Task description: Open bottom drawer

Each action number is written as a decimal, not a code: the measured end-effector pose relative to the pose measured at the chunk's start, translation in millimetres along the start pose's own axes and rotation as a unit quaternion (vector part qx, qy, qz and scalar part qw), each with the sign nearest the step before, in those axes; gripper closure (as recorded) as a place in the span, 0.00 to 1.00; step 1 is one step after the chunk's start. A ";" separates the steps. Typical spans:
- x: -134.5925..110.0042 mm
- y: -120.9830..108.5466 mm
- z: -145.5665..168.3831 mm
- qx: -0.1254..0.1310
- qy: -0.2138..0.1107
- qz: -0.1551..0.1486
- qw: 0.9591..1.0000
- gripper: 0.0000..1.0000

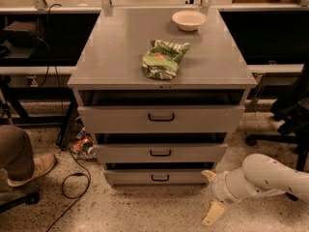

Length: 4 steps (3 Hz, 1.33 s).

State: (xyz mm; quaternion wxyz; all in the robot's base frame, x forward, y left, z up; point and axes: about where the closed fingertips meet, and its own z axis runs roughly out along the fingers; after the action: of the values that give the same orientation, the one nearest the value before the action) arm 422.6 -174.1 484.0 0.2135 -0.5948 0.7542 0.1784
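Note:
The bottom drawer (157,177) is the narrowest grey front of three, lowest in the grey cabinet (120,47), with a small black bar handle (160,178) at its centre. It stands slightly out, and a dark gap shows above its front. My gripper (211,195) is low near the floor, just right of the drawer's right end and apart from the handle. It is open and empty: one pale finger (208,175) is by the drawer's corner and the other (214,214) points down at the floor.
The mid-sized drawer (159,152) and the tallest top drawer (161,118) sit above. A green bag (163,59) and a white bowl (189,19) lie on the cabinet top. A person's shoe (31,169) and cables (72,178) are at the left, and a chair base (280,129) at the right.

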 end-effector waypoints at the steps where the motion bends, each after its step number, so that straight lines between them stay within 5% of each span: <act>1: 0.0 0.0 0.0 0.000 0.000 0.000 1.000 0.00; 3: 75.9 -36.4 92.2 -0.007 0.015 -0.037 0.999 0.00; 4: 125.7 -71.9 149.2 0.006 -0.034 -0.013 0.999 0.00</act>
State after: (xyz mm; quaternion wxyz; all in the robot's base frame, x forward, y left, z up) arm 483.7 -215.7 289.7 0.2452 -0.5969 0.7396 0.1910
